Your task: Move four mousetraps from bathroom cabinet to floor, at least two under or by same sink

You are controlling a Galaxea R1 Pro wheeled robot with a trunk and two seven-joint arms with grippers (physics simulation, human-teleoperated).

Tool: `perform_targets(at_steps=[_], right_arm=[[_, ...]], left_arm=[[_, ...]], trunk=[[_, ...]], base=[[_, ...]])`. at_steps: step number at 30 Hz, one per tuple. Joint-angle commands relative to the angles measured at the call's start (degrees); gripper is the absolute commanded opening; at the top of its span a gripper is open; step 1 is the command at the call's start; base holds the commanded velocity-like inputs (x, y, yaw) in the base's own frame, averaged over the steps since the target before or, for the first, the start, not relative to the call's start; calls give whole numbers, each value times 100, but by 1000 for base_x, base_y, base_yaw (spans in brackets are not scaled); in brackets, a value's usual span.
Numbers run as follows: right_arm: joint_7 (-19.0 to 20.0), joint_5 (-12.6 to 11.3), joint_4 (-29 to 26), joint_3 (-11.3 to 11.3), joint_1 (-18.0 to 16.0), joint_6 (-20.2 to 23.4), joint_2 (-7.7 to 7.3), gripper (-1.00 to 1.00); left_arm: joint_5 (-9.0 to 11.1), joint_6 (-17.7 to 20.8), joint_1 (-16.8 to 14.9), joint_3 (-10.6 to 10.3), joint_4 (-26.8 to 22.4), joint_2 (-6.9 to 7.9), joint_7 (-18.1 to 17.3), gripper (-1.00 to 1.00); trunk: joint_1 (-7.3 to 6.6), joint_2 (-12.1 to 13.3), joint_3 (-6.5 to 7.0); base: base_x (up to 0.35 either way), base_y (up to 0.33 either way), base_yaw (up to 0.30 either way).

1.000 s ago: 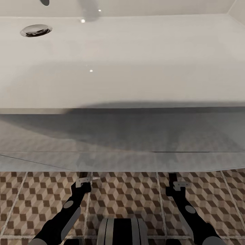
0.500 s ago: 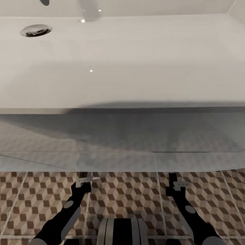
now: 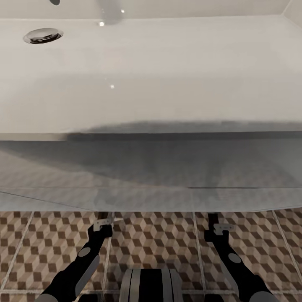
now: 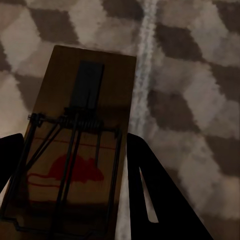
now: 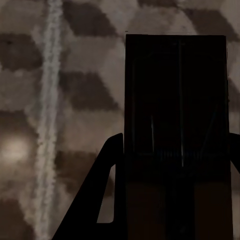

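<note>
Two slim black arms, left arm (image 3: 82, 262) and right arm (image 3: 235, 262), each with grey oval joint caps and pale wrist brackets, flank a black-and-silver ribbed trunk (image 3: 150, 285).

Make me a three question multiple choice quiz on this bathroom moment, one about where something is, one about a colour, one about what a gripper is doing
1. Where is the drain in the head view?
A. Far left of the sink basin
B. On the floor tiles
C. Beside the right arm

2. What colour is the mouse print on the mousetrap in the left wrist view?
A. Blue
B. Red
C. Green

3. What is the left gripper doing?
A. Hanging open with nothing in it
B. Gripping a wooden bar handle
C. Shut on a mousetrap above the bathroom floor

Answers: 1 A, the metal drain sits at the basin's far left. 2 B, a red mouse shape shows on the board. 3 C, dark fingers flank the board over the cube-patterned tiles.
</note>
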Motion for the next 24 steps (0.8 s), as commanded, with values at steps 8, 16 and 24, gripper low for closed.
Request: perform_targets(at_steps=[8,16,24], right_arm=[[8,-41,4,11,-2,-17,-2,-100],[7,-41,4,13,-2,-13,-2,-100],[4,-40,4,12,-2,-18,-2,-100]], left_arm=[[38,-24,-5,-49,-1,10,63,-100],[38,-25,-5,-49,-1,10,63,-100],[38,-24,-5,-49,-1,10,63,-100]], trunk=[[7,-5,-70],[7,-5,-70],[7,-5,-70]], base=[[0,0,0],[0,0,0],[0,0,0]])
